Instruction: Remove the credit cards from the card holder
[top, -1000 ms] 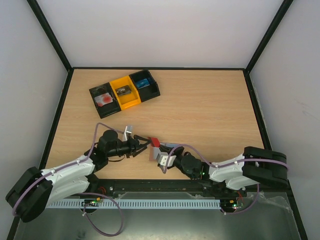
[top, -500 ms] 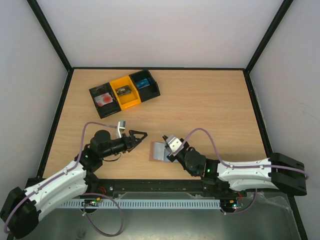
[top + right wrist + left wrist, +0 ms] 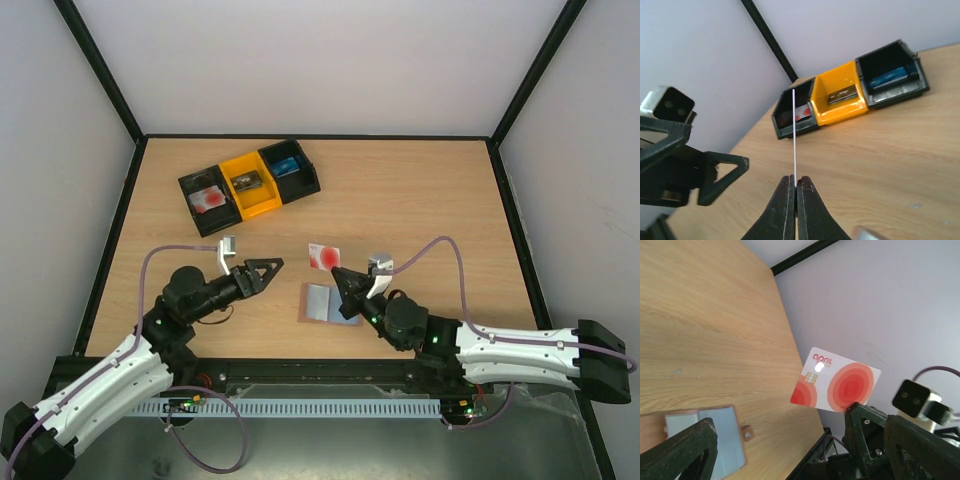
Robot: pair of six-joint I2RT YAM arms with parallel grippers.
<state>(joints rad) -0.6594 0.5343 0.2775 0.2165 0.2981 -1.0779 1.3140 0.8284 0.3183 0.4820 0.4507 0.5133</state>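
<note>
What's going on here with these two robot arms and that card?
The right gripper is shut on the edge of a white credit card with red circles, holding it up off the table. The brown card holder lies open and flat on the table beside that gripper. The left gripper hangs open to the holder's left, holding nothing. A row of black and yellow bins sits at the back left.

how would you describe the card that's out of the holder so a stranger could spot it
On the wooden table, look near the front middle, where the brown card holder lies open. Just beyond it, the right end effector pinches a card by its edge, off the table. It is white with red concentric circles and a chip, unlike the grey-lined holder.
</note>
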